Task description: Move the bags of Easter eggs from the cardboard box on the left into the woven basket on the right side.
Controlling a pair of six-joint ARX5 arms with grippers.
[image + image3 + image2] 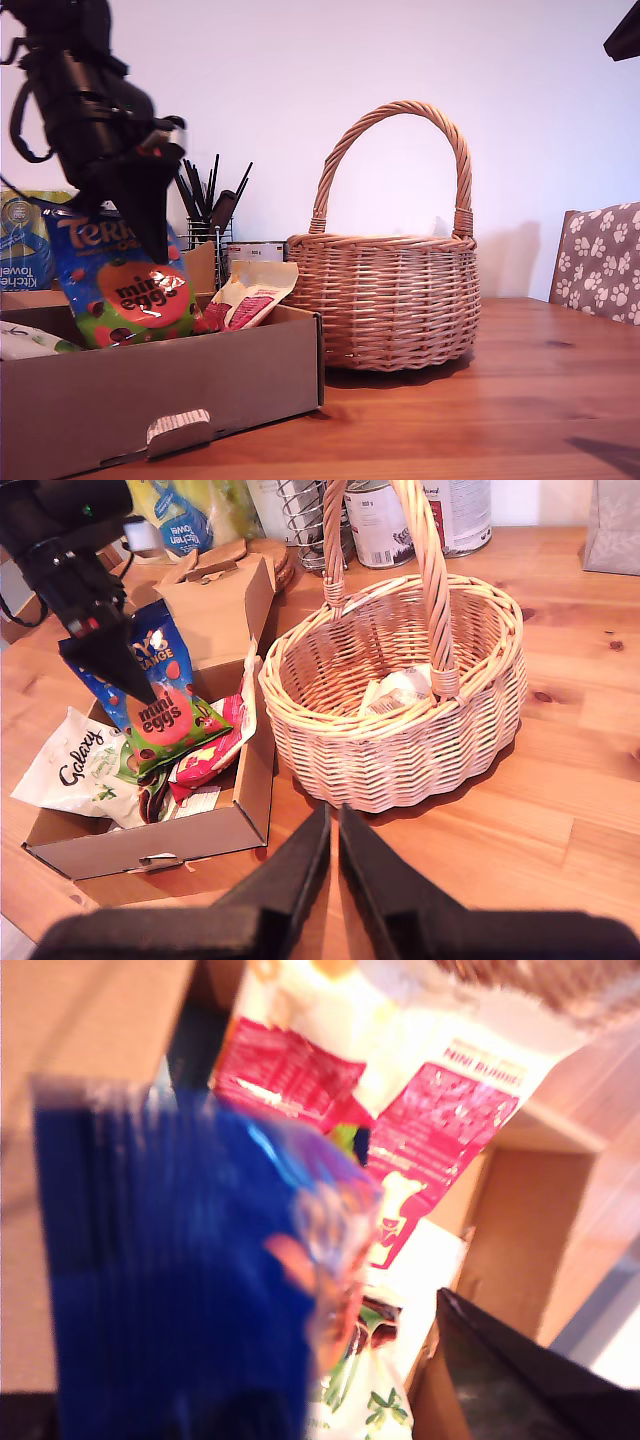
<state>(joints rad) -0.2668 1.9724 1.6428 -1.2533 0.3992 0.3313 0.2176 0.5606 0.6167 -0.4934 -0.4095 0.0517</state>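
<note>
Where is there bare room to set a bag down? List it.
Most of the basket floor is free; only one pale packet lies by the handle foot. Bare table stretches beyond the basket, away from the box. The box is crowded: the white bag and red bag fill it, with the blue bag under my first pincer.

We are in a home, most likely a kitchen or dining corner. The surface point(520, 400) is a knotty pine table. Against the plain white wall stand a wire utensil holder point(205, 228) full of black tools, a kitchen towel pack point(22, 250) and some tins point(385, 520). At the exterior view's right sits a chair point(602, 262) upholstered in paw-print fabric.
</note>
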